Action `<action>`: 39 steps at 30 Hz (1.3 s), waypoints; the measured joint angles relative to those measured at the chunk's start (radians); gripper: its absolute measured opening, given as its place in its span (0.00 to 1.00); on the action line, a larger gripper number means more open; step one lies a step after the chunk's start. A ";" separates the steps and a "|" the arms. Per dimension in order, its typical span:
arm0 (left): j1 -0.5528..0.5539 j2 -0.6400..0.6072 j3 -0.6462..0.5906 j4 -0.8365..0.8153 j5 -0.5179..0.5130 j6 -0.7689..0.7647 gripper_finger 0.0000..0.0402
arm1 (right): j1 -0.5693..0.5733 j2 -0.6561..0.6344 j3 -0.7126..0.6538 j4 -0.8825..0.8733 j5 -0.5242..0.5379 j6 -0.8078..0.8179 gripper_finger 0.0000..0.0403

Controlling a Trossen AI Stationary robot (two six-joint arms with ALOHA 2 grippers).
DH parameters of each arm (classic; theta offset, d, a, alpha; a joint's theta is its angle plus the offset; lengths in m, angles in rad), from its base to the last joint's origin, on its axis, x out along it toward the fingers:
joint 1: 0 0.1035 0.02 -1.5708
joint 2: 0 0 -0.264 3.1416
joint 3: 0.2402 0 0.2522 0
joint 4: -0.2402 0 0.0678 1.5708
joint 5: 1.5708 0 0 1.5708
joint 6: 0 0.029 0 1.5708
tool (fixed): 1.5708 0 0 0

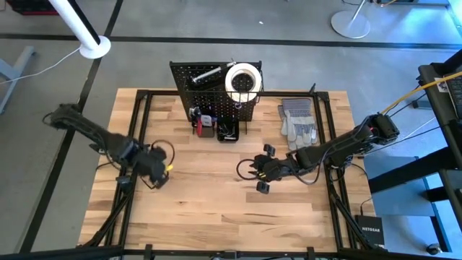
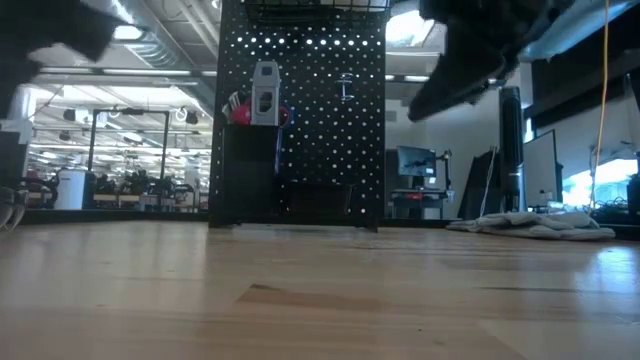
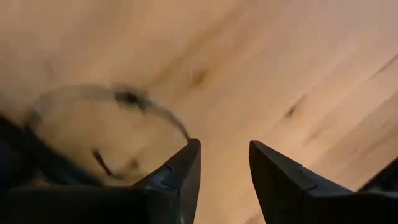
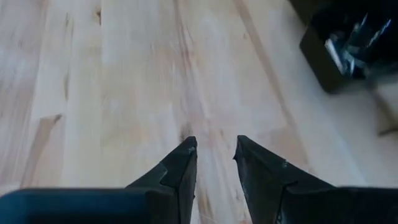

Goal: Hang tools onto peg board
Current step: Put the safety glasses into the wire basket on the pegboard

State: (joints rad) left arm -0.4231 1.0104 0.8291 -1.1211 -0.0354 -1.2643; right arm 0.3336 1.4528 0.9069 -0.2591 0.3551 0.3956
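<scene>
Above the bare table (image 1: 216, 195), both end effectors hang released, gripping nothing. The left end effector (image 3: 224, 163) hovers at the left side, the right end effector (image 4: 215, 155) near the middle, before the peg board (image 1: 214, 94).

A pair of grey work gloves (image 1: 298, 121) lies flat on the wooden table (image 1: 209, 202), beyond the right claw and a little to its outer side, well apart from it. Off the table, past the far edge beyond the left claw, a white pole base (image 1: 94, 48) stands on the grey floor (image 1: 58, 94).

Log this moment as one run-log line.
left hand: open, empty, over table | right hand: open, empty, mid-table | peg board: tape roll hung | gloves: beside board
</scene>
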 joint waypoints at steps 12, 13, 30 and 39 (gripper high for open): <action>-0.166 0.143 -0.155 0.140 0.017 -0.361 0.30 | 0.001 0.000 -0.079 0.088 -0.021 0.074 0.29; -0.166 0.154 -0.164 0.138 0.015 -0.372 0.30 | 0.001 0.000 -0.079 0.090 -0.032 0.077 0.29; -0.173 0.271 -0.287 0.374 -0.038 -0.242 0.16 | 0.001 0.000 -0.079 0.090 -0.061 0.088 0.29; -0.207 0.266 -0.155 0.440 -0.117 -0.009 0.02 | 0.072 -0.005 -0.079 0.078 -0.061 0.072 0.29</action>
State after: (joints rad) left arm -0.6298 1.2766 0.6739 -0.6808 -0.1520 -1.2728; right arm 0.4060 1.4483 0.8276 -0.1813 0.2939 0.4679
